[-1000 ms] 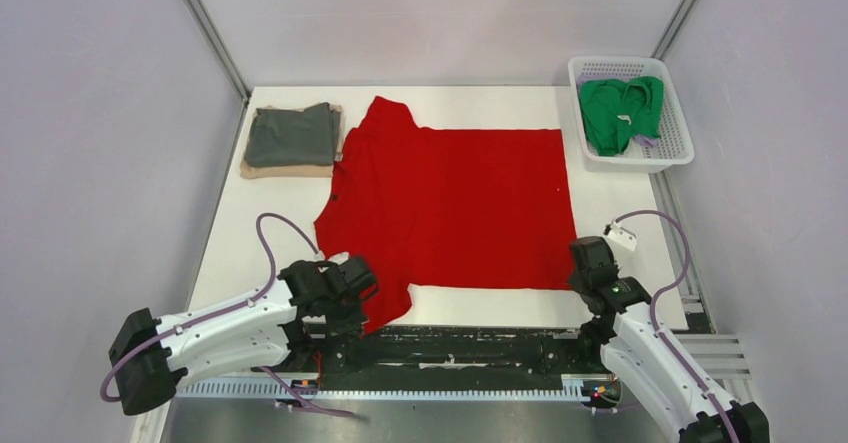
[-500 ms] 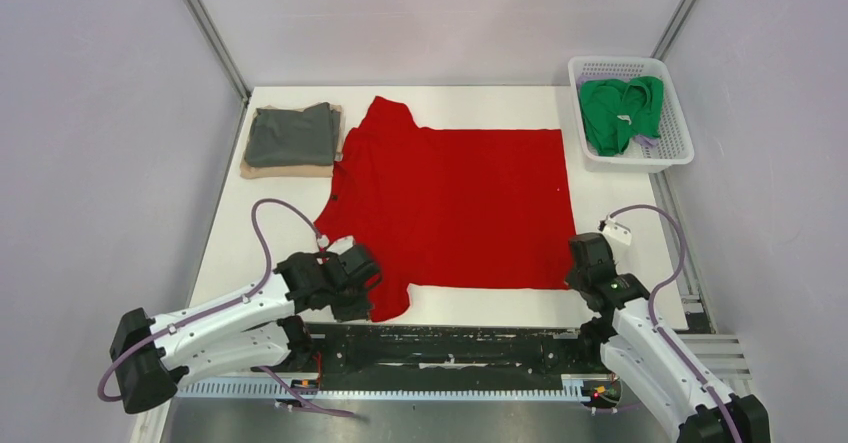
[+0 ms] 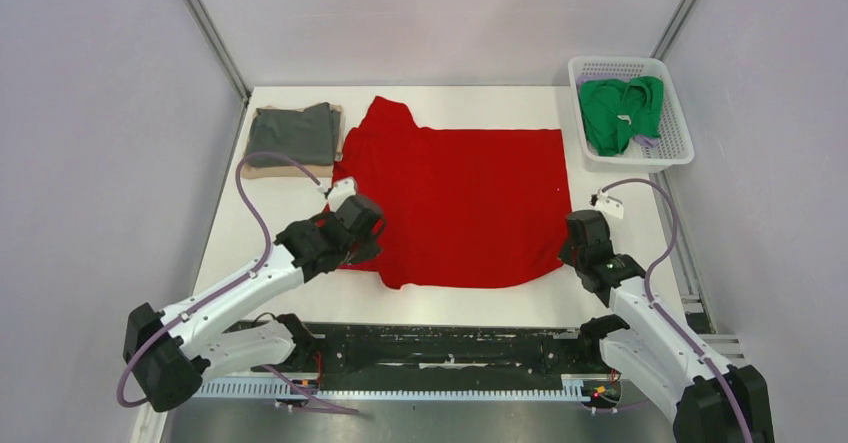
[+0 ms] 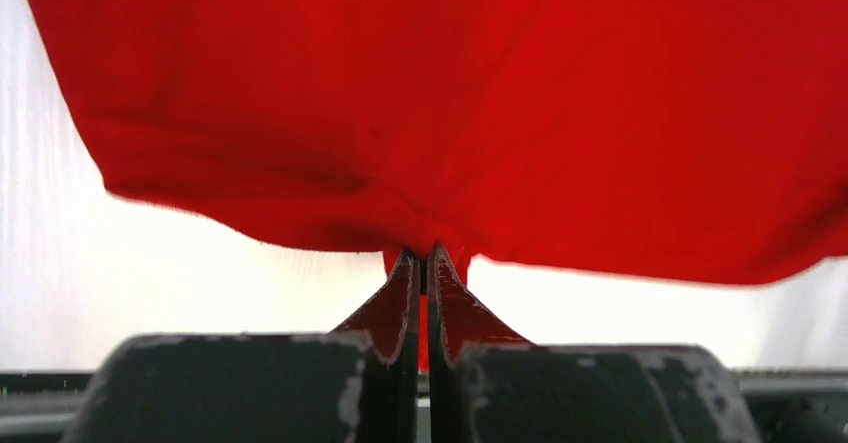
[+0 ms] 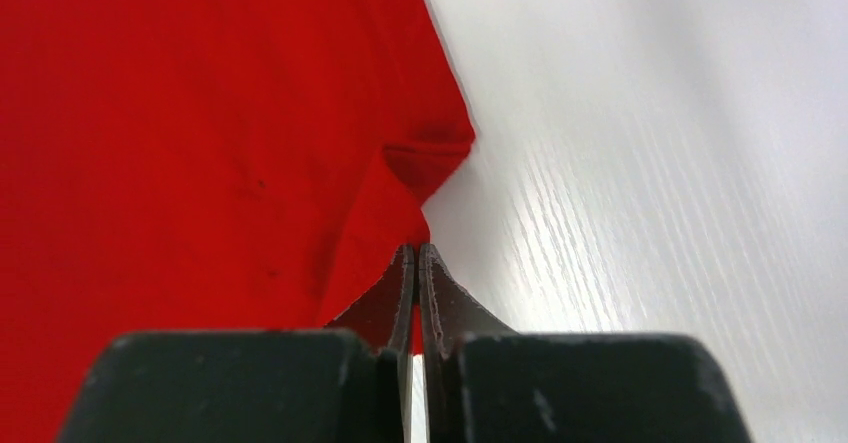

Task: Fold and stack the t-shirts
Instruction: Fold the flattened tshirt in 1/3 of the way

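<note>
The red t-shirt [image 3: 460, 193] lies across the middle of the table, its near edge lifted and curling over. My left gripper [image 3: 368, 231] is shut on its near left part; the left wrist view shows the cloth [image 4: 450, 113] pinched at the gripper [image 4: 421, 255]. My right gripper [image 3: 572, 248] is shut on the near right corner; the right wrist view shows red cloth [image 5: 200, 143] in the gripper [image 5: 416, 251]. A folded dark grey t-shirt [image 3: 292, 135] lies on a folded tan one [image 3: 285, 170] at the back left. A green t-shirt [image 3: 620, 111] sits crumpled in the basket.
The white lattice basket [image 3: 670, 153] stands at the back right corner. Metal frame posts rise at the two back corners. The black rail with the arm bases runs along the near edge [image 3: 450, 348]. Bare white table [image 3: 620, 223] shows to the right of the red shirt.
Both grippers have moved away from the near edge toward the back, carrying the red shirt's near edge and sleeve with them. The left gripper travelled farther and higher.
</note>
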Motion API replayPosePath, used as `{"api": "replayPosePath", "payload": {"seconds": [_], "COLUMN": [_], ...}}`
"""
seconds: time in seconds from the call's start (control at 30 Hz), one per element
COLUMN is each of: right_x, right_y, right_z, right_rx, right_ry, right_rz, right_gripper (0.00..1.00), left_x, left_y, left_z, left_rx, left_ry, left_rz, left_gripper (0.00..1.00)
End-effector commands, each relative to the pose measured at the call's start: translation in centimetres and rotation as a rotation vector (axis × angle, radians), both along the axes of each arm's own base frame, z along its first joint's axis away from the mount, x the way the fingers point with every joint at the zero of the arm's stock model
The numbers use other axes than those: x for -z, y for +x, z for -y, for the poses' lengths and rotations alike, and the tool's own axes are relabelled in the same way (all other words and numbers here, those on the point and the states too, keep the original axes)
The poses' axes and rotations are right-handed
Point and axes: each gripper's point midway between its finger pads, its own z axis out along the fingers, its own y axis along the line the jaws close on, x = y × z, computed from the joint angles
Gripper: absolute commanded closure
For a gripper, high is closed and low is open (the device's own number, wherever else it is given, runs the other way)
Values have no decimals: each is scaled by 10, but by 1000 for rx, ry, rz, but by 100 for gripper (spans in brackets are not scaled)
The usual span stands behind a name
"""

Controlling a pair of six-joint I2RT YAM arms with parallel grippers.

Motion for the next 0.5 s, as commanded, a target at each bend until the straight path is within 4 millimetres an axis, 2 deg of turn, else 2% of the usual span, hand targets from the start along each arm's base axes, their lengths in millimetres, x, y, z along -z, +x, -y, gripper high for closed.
{"api": "replayPosePath", "payload": {"seconds": [0.0, 0.27, 0.47], "right_x": [-44, -70, -75], "right_y": [38, 63, 83], "right_z": [-1, 8, 6], "right_rx": [10, 46, 38], "right_ry": [-13, -57, -60], "right_rz": [150, 225, 221], "right_gripper": [100, 100, 100], "left_x": [-32, -36, -44], "left_y": [55, 114, 149], "left_z": [8, -4, -4], "left_rx": [17, -48, -63], "left_ry": [-57, 11, 53], "left_rz": [167, 152, 155], "left_gripper": [98, 98, 98]}}
